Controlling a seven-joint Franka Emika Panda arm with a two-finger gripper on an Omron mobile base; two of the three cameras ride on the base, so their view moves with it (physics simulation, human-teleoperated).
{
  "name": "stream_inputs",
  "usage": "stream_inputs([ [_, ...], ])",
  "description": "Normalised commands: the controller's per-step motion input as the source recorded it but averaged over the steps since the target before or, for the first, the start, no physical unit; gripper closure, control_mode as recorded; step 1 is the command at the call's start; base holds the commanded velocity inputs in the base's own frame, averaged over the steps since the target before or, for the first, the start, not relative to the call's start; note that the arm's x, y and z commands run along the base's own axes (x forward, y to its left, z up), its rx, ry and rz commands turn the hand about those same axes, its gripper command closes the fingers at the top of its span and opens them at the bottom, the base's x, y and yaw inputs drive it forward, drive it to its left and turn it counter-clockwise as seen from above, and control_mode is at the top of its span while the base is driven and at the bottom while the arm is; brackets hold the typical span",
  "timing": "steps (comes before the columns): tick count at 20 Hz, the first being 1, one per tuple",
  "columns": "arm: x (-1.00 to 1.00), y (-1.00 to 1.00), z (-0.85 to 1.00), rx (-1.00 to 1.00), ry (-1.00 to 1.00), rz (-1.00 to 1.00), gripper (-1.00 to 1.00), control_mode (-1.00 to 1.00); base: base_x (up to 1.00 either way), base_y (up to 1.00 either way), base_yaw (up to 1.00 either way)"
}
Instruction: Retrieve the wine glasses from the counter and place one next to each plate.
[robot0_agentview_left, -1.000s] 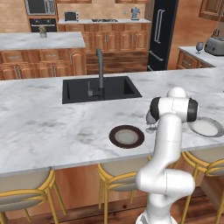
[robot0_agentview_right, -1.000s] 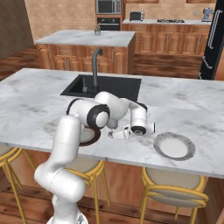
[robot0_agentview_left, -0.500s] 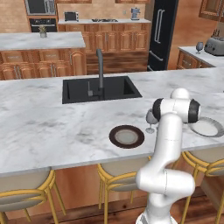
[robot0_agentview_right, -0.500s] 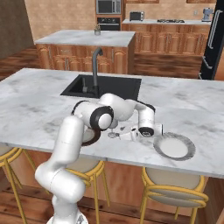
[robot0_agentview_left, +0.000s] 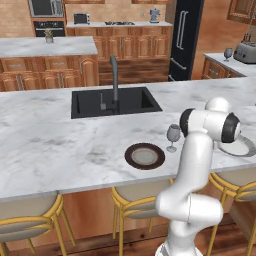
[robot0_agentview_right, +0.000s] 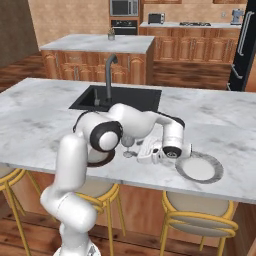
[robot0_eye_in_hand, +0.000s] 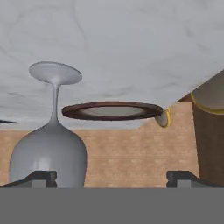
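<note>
One smoky-grey wine glass (robot0_agentview_left: 173, 136) stands upright on the long marble island (robot0_agentview_left: 50, 145), just right of the dark brown plate (robot0_agentview_left: 145, 155). My gripper (robot0_agentview_right: 142, 156) hovers low over the island, open and holding nothing, a short way right of that wine glass (robot0_agentview_right: 128, 148). The hand view is rolled upside down, with the wine glass (robot0_eye_in_hand: 50, 146) near the left fingertip (robot0_eye_in_hand: 42, 176) and the brown plate (robot0_eye_in_hand: 112, 110) beyond. A light grey-white plate (robot0_agentview_right: 200, 167) lies right of the hand. A second wine glass (robot0_agentview_left: 228, 52) stands on the counter (robot0_agentview_left: 220, 59) at the far right.
A toaster (robot0_agentview_left: 246, 50) sits beside the far glass. A black sink (robot0_agentview_left: 114, 101) with a tall faucet (robot0_agentview_left: 114, 75) is set in the island behind the plates. Yellow-framed stools (robot0_agentview_left: 135, 197) stand under the island's near edge. A second island (robot0_agentview_left: 47, 46) stands farther back.
The hand has drawn back to the right, away from the wine glass and toward the light plate. The glass stays upright beside the brown plate.
</note>
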Motion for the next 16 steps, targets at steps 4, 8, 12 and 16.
stream_inputs([
  [4,-0.63,0.3,0.86,0.0,-0.16,-0.03,-1.0,-1.0,0.0,0.0,0.0],
  [8,-0.38,0.53,0.57,0.0,-0.13,-0.05,-1.0,-1.0,0.0,0.0,0.0],
  [12,-0.18,0.46,0.37,0.0,-0.13,-0.05,-1.0,-1.0,0.0,0.0,0.0],
  [16,-0.01,0.15,0.17,0.0,-0.08,-0.04,-1.0,-1.0,0.0,0.0,0.0],
])
